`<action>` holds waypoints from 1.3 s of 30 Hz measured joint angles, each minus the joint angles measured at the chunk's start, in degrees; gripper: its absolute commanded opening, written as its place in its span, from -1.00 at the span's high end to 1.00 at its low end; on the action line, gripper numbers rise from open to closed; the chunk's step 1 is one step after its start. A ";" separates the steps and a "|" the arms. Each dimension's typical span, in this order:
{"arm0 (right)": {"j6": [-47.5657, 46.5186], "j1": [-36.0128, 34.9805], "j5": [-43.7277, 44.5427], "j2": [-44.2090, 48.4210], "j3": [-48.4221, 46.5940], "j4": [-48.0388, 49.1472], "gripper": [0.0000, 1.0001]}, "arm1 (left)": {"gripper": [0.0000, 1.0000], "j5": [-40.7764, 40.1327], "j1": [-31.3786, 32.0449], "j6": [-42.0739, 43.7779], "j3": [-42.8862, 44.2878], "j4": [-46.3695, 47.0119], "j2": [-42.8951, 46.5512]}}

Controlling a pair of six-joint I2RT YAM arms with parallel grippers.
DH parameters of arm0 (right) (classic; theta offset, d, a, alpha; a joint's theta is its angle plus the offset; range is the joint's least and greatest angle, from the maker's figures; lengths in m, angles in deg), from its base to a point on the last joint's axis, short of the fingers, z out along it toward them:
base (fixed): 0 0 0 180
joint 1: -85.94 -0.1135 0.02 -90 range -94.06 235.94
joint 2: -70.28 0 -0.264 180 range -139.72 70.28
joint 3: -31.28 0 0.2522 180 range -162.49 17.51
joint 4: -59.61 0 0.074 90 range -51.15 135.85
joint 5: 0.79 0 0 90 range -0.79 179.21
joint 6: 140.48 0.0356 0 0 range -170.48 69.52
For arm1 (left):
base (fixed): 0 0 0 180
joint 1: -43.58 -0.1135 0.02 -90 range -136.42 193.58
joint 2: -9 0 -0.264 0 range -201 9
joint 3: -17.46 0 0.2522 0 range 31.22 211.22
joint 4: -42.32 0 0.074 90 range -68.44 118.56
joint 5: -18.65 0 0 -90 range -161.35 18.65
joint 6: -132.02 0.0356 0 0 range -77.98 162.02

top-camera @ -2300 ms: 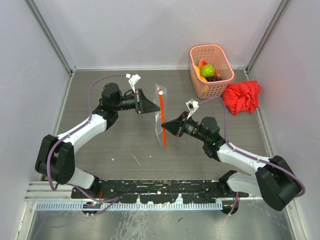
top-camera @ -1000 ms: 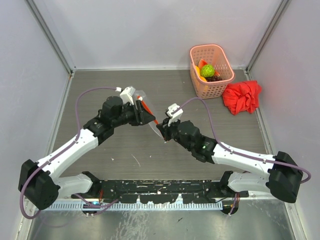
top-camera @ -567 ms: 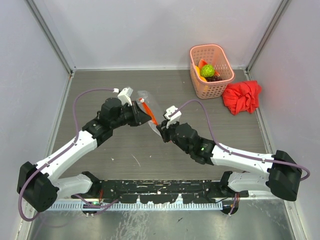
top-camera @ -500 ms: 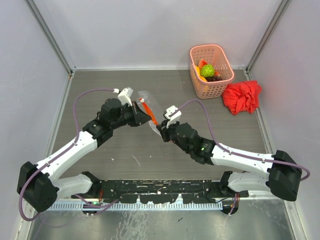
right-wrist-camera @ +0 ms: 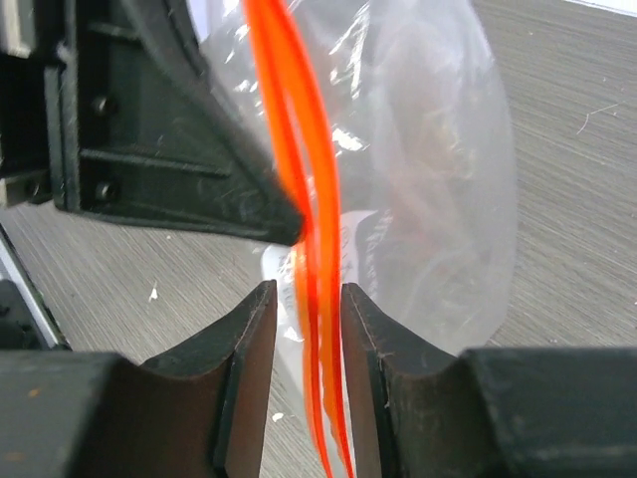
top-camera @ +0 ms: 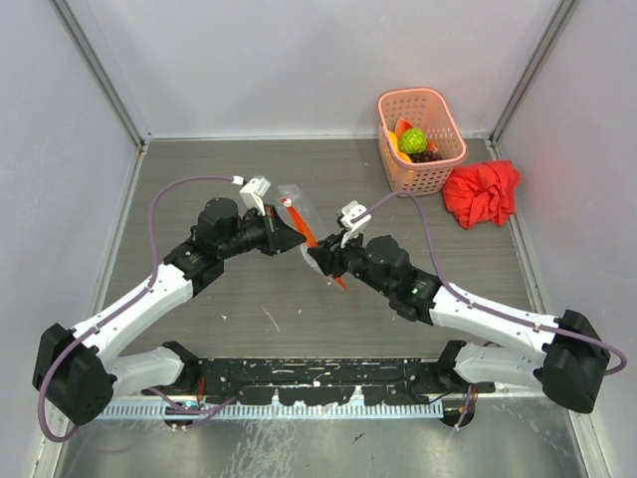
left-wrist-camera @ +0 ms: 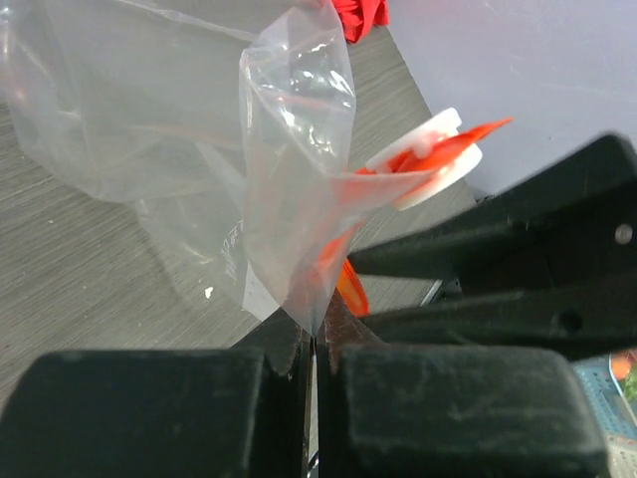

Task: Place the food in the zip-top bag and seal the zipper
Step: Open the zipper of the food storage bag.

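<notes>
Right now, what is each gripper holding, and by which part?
Left gripper pinches the zip-top bag by clear film beside the zipper. Right gripper straddles the zipper; a firm clamp cannot be told.

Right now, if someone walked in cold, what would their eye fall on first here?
The clear zip-top bag held mid-table: the left claw pinches its film, while the right claw straddles the bright orange-red zipper. Next, the far-right corner, where the pink basket holds the toy food beside a crumpled red cloth.
</notes>
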 measured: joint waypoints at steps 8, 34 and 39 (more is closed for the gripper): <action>4.24 5.84 -6.25 1.60 0.00 0.83 0.26 | 1.00 3.65 0.00 3.23 0.00 0.02 1.20; 6.36 9.60 -18.53 1.09 1.55 3.32 0.32 | 1.00 8.37 0.00 6.12 -1.81 2.36 2.71; 6.34 9.86 -20.46 0.81 1.73 4.02 0.31 | 1.00 8.81 0.00 6.16 -1.90 2.69 3.34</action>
